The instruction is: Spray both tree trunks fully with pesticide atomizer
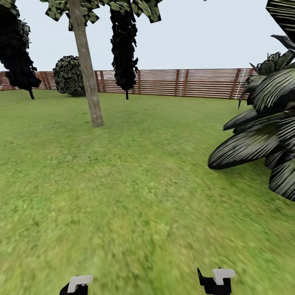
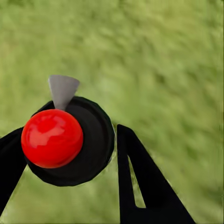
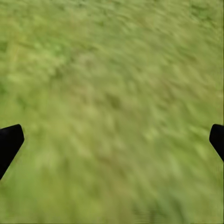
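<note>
The pesticide atomizer (image 2: 60,140) has a glossy red ball top, a black round body and a grey cone nozzle. It sits between the two black fingers of my left gripper (image 2: 70,135), which is shut on it above the grass. My right gripper (image 3: 114,135) is open, its fingertips far apart over bare lawn. One tree with a thick grey-brown trunk (image 1: 87,69) stands far ahead to the left on the lawn, a long way from both grippers. No white specks show on its bark. The ends of my left arm (image 1: 78,284) and right arm (image 1: 217,280) peek in at the lower edge.
A broad-leaved dark bush (image 1: 262,127) crowds the right side. Thin-trunked dark trees (image 1: 124,49) (image 1: 16,53) and a round bush (image 1: 68,76) stand at the back by the brown slat fence (image 1: 184,82). Open grass (image 1: 135,184) stretches between me and the trunk.
</note>
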